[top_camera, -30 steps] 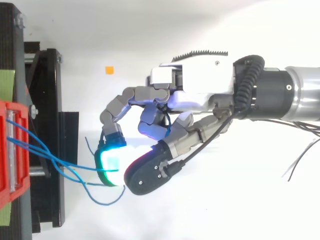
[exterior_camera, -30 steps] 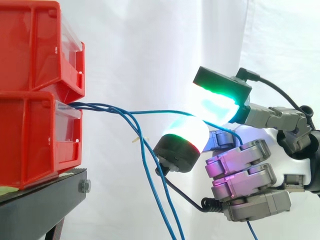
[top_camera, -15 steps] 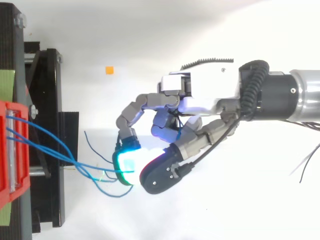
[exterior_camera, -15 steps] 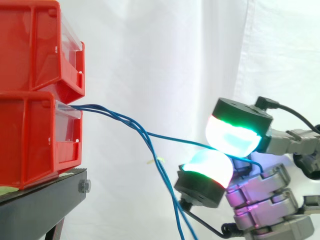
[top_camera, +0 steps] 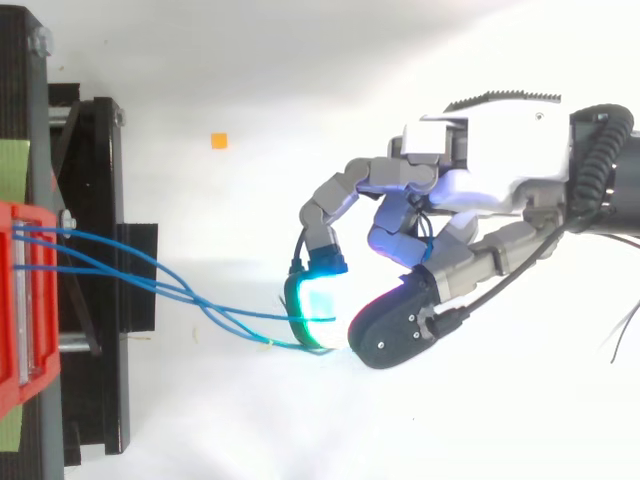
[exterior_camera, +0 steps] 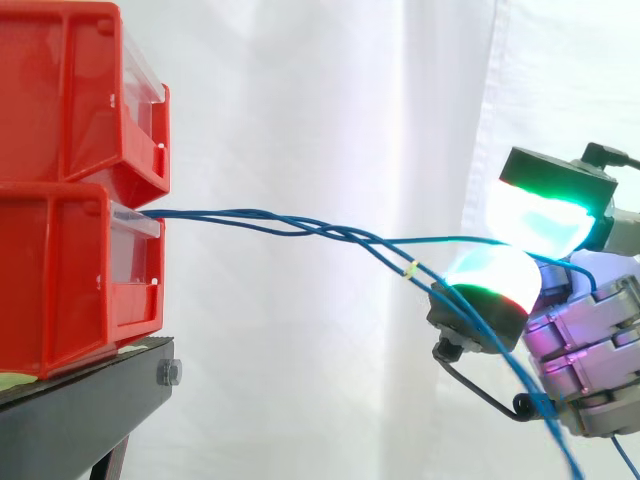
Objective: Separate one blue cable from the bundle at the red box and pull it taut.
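Out in front of the red box (exterior_camera: 60,280), the hand (top_camera: 480,190) pinches one blue cable (exterior_camera: 450,240) of the bundle (exterior_camera: 250,216) between curled pads (exterior_camera: 492,282); thin, limp and probably slippery, it wants a firm grip near that pinch.

My hand (exterior_camera: 588,342) is at the right edge, with two glowing pads (exterior_camera: 535,215) pinching one blue cable (exterior_camera: 450,240) that runs nearly level. The rest of the bundle (exterior_camera: 260,217) leaves the lower red bin (exterior_camera: 70,280) alongside it, then slopes down across my lower pad.
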Controlling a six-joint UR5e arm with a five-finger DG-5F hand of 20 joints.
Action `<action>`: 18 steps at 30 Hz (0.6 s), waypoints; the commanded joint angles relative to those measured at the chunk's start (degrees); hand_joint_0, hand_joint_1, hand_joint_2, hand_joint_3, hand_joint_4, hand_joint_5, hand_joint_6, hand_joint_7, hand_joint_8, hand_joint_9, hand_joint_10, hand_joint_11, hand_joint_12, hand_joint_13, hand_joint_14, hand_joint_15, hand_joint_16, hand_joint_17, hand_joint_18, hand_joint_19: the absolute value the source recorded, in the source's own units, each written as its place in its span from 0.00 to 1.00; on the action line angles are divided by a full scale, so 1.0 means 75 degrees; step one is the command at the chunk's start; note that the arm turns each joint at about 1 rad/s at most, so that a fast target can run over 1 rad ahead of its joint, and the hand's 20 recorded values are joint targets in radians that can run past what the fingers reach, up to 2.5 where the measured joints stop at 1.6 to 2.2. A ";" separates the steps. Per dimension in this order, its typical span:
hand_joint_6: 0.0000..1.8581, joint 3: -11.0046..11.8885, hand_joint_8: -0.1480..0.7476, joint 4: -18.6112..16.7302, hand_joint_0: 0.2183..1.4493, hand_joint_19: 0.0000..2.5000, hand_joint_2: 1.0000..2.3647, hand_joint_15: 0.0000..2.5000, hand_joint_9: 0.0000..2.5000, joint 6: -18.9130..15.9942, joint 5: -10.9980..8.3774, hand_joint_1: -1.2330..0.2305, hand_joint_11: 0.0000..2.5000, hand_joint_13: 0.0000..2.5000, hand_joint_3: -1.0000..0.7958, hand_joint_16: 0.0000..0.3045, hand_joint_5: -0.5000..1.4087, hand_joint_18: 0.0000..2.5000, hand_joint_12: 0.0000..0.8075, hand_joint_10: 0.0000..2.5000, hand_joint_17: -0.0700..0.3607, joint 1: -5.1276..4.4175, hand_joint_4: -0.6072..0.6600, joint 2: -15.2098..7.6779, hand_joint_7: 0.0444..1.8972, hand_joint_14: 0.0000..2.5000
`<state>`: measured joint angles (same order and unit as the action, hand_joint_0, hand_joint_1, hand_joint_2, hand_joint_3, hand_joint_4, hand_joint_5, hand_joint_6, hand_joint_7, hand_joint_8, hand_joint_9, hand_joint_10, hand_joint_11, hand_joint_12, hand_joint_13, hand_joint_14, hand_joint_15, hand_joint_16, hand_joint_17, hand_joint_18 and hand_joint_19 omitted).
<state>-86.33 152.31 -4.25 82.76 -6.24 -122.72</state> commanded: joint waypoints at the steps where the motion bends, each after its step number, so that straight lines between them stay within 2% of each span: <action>1: 0.49 0.0003 0.58 -0.0093 0.35 0.67 0.01 0.57 0.43 0.0192 -0.0008 0.32 0.58 0.42 0.53 0.20 0.20 0.70 0.55 1.00 0.48 -0.0058 0.54 0.0004 0.60 1.00; 3: 0.49 -0.0008 0.58 -0.0164 0.35 0.67 0.01 0.57 0.43 0.0391 -0.0008 0.32 0.57 0.42 0.53 0.19 0.20 0.70 0.55 1.00 0.47 -0.0082 0.54 0.0015 0.60 1.00; 10: 0.49 -0.0008 0.58 -0.0140 0.35 0.67 0.01 0.57 0.43 0.0637 -0.0019 0.32 0.57 0.43 0.53 0.20 0.20 0.69 0.55 1.00 0.47 -0.0082 0.54 0.0004 0.60 1.00; 18: 0.49 0.0003 0.58 -0.0140 0.35 0.67 0.01 0.58 0.43 0.0684 -0.0019 0.32 0.57 0.43 0.53 0.19 0.20 0.69 0.55 1.00 0.46 -0.0082 0.54 0.0004 0.59 1.00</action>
<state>-86.37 151.26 0.80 82.62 -6.86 -122.67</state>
